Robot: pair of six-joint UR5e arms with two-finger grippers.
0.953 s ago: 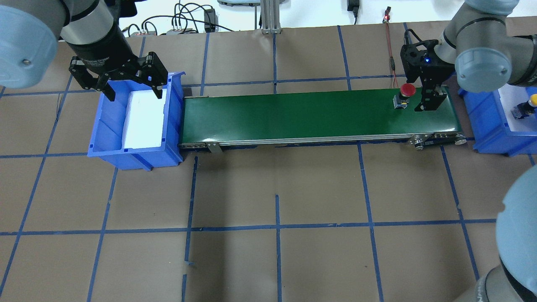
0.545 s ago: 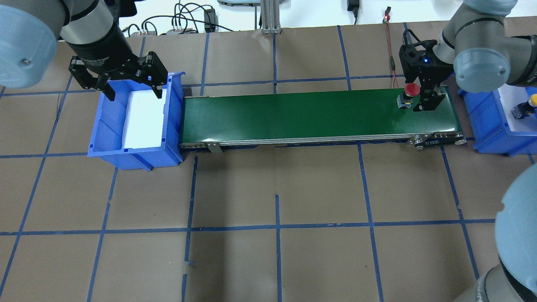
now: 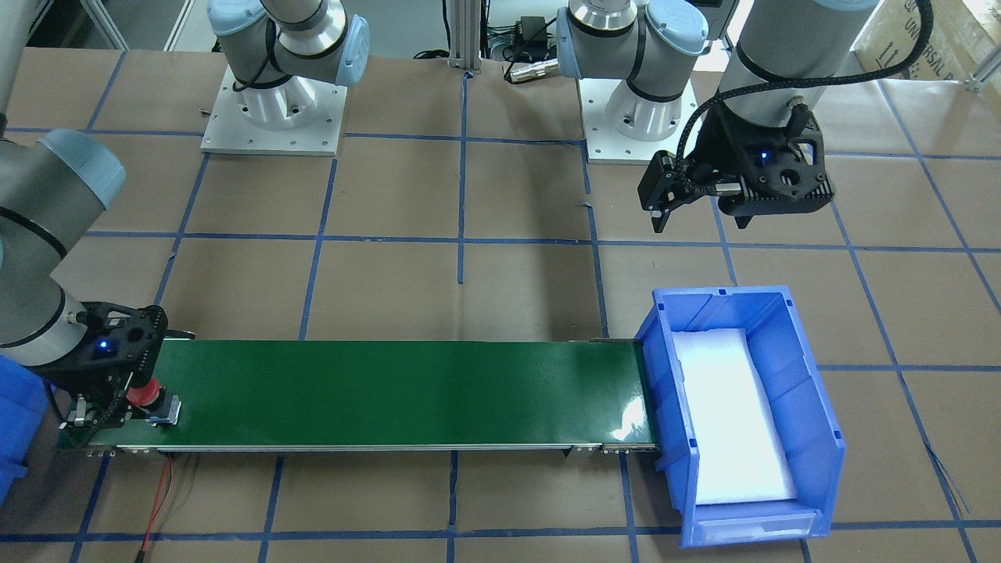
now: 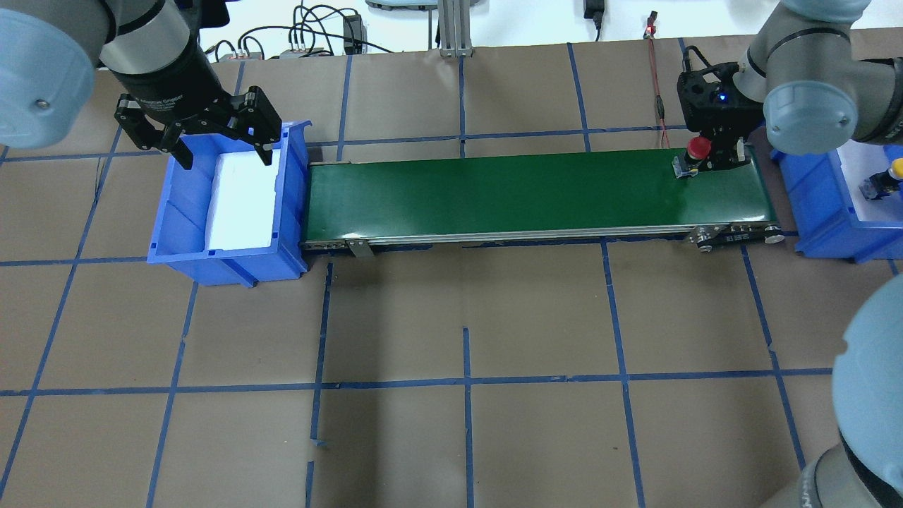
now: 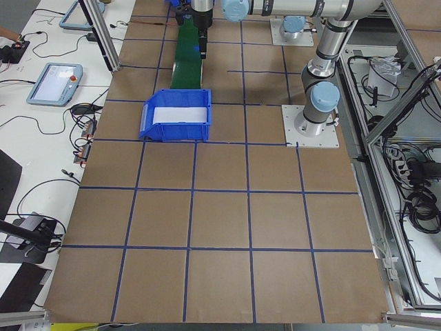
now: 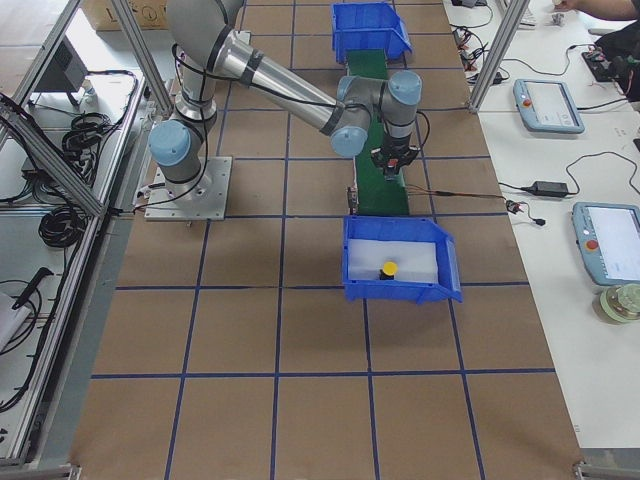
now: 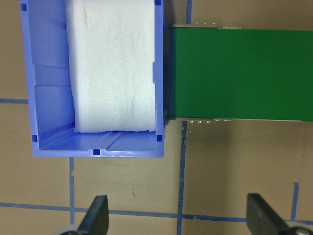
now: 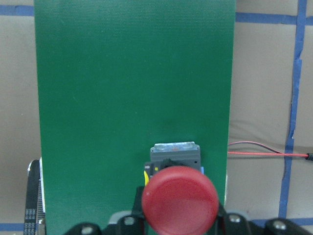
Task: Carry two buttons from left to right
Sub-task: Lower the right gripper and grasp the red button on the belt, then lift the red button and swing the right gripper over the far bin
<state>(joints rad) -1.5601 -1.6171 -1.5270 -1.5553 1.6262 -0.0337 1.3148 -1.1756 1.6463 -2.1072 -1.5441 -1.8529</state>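
In the overhead view, the left end effector [image 4: 226,161] hangs above the far part of the left blue bin [image 4: 226,271], at the left end of the surface [image 4: 494,317]. Its two fingers are spread wide apart and hold nothing. Inside this bin there is only a white foam pad [image 4: 240,204]. Just to the right of the bin, and touching its wall, starts the green conveyor belt [image 4: 494,190], which runs to the right.

The red button [image 4: 698,147] is at the far right end of the belt. The right end effector [image 4: 712,159] is low over it. In the right wrist view the red cap sits in the middle, with the finger parts close on both sides. I cannot tell if they really press on it. Further right, the yellow button [image 4: 896,169] lies on white foam inside the right blue bin [image 4: 818,212].
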